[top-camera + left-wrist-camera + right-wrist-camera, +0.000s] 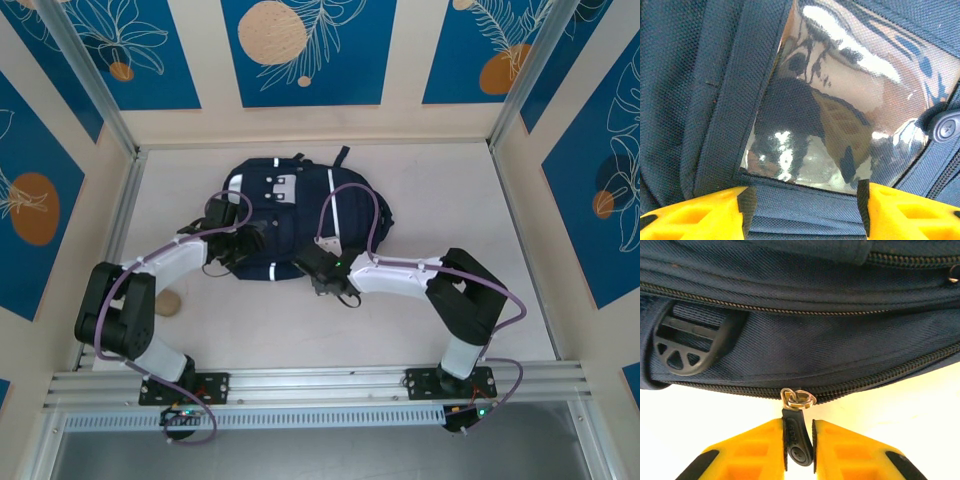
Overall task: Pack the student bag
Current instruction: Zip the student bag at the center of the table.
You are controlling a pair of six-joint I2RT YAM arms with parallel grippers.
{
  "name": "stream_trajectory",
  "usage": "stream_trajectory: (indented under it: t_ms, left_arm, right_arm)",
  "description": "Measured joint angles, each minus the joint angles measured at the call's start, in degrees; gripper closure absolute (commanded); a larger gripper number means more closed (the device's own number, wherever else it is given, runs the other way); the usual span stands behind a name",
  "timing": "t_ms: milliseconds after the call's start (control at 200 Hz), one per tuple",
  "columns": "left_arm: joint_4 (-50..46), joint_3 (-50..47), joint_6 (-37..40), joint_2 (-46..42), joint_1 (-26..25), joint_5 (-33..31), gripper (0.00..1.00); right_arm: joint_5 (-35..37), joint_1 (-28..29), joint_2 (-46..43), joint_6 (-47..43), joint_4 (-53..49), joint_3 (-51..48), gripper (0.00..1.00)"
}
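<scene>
The student bag [290, 215] blocks the centre; open table [450, 200] to its right

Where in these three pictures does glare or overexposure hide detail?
Left wrist view: bright glare streaks the clear plastic window on the student bag. Right wrist view: the table is washed out to white, though the zip pull is sharp. Top view: evenly lit.

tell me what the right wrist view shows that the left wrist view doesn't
Right wrist: the right gripper pinching a black zipper pull, plus a black buckle. Left wrist: the open left gripper facing a shiny clear window and the end of a black zipper pull. Both: navy fabric of the student bag and yellow fingers.
</scene>
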Motion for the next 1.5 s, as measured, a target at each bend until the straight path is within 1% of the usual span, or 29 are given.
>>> stream_trajectory:
  t_ms: [200,365,525,625,740,915,1070,1200,1230,1290,1380,1410,1500]
  left_arm:
    - [0.0,0.0,1.0,0.3,0.1,0.0,0.41]
    - [0.0,0.2,1.2,0.8,0.3,0.0,0.42]
    - [0.6,0.3,1.4,1.3,0.4,0.5,0.42]
    - [0.9,0.4,1.4,1.3,0.9,1.4,0.42]
    - [0.5,0.5,2.1,0.8,1.6,2.4,0.41]
    - [-2.6,0.6,2.9,-4.0,4.3,0.7,0.34]
    - [-5.4,0.5,2.7,-11.1,4.8,0.5,0.32]
    - [-5.4,-1.6,1.1,-16.0,4.8,2.0,0.31]
    - [-5.4,-2.4,0.7,-16.7,4.8,2.6,0.32]
    - [-5.4,-4.0,-0.3,-17.3,4.8,4.2,0.31]
    - [-5.4,-6.4,-2.2,-17.7,4.8,6.5,0.32]
    - [-5.4,-7.1,-2.9,-17.8,4.7,7.2,0.31]
    - [-4.6,-8.7,-5.2,-18.2,3.8,9.0,0.32]
  right_arm:
    - [-0.2,-0.4,-0.2,-1.5,0.6,-0.5,0.90]
    - [-1.5,-1.6,-2.3,-3.4,3.1,-2.9,0.90]
    - [-2.5,-4.8,-5.7,-4.1,4.1,-5.5,0.90]
    - [-3.0,-7.1,-7.8,-4.3,4.3,-7.1,0.94]
    - [-4.4,-8.3,-9.5,-6.3,5.2,-8.1,1.00]
    - [-11.4,-8.6,-9.4,-11.7,7.3,-8.9,1.00]
    - [-19.1,-6.4,-4.2,-14.2,10.6,-4.9,1.00]
    - [-20.8,-4.5,-0.2,-14.3,12.0,-0.1,1.00]
    - [-20.6,-4.2,0.2,-13.9,12.0,0.6,0.97]
    - [-19.5,-3.5,0.3,-12.6,11.7,1.5,0.84]
    - [-16.3,-2.7,0.2,-10.6,10.2,2.0,0.70]
    - [-15.0,-2.4,0.1,-9.9,9.2,2.0,0.67]
    - [-10.0,-1.5,-0.6,-6.8,4.9,2.0,0.61]
